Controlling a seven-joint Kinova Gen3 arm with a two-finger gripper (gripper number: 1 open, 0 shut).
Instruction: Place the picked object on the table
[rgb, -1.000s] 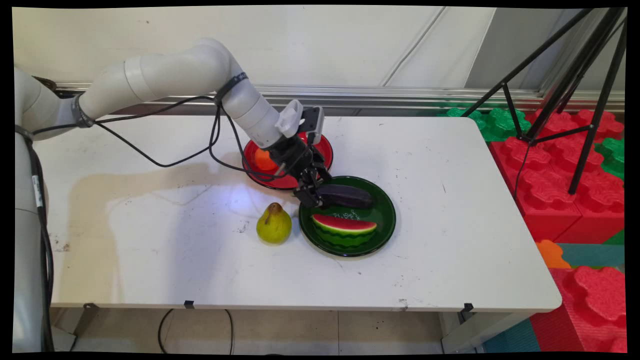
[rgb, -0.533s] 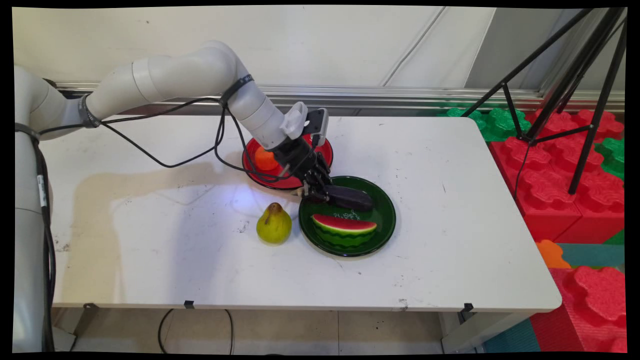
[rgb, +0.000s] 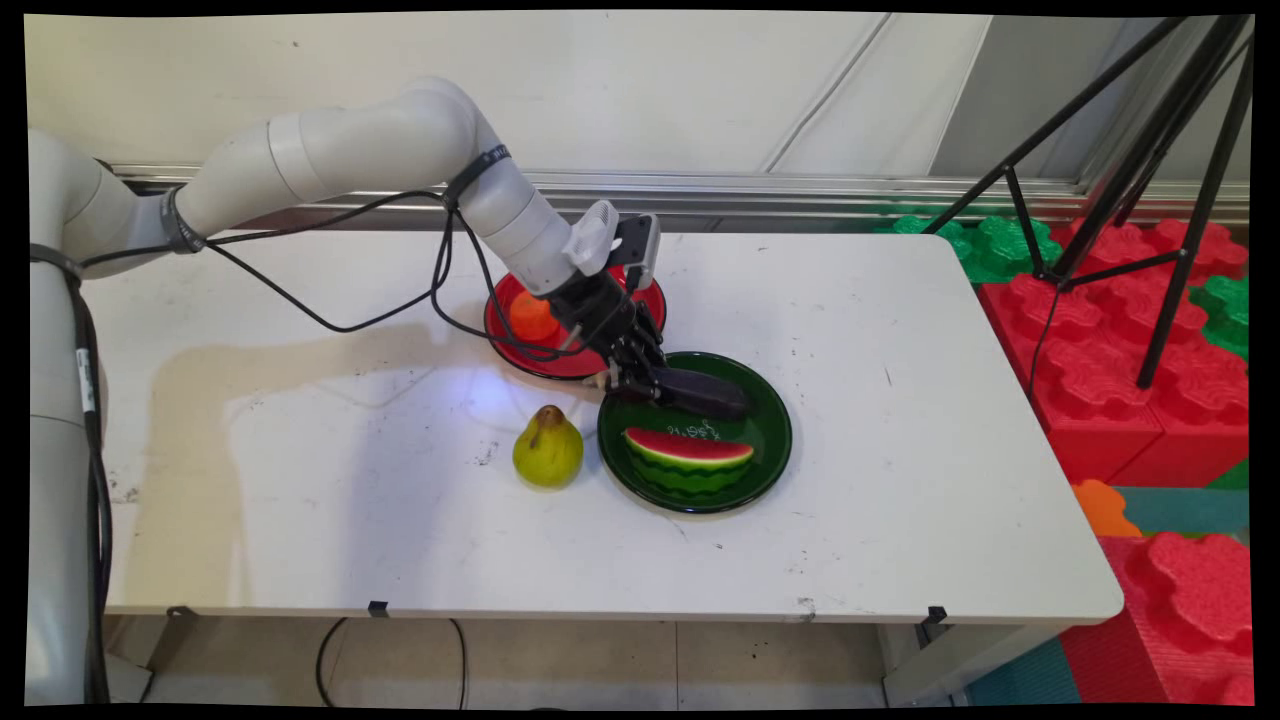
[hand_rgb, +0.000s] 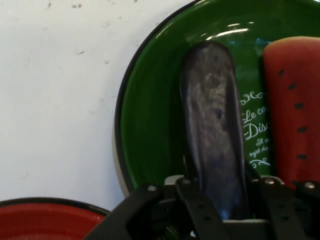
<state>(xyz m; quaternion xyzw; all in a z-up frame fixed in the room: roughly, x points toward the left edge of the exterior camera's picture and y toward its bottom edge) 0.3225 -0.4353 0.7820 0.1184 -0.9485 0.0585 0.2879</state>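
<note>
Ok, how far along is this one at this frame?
Done: the gripper is at the aubergine, shut on the end nearest the red plate. In hand: that grasp; the aubergine lies on the green plate beside the watermelon slice, apparently not lifted. Left: any lift or move. The pear stands untouched on the table.

The white arm reaches in from nine o'clock, elbow raised, forearm sloping down toward four o'clock. Black cables hang in loops beneath it. The gripper (rgb: 640, 385) (hand_rgb: 220, 210) points low, its two fingers (hand_rgb: 197, 205) drawn in tight around something dark.
</note>
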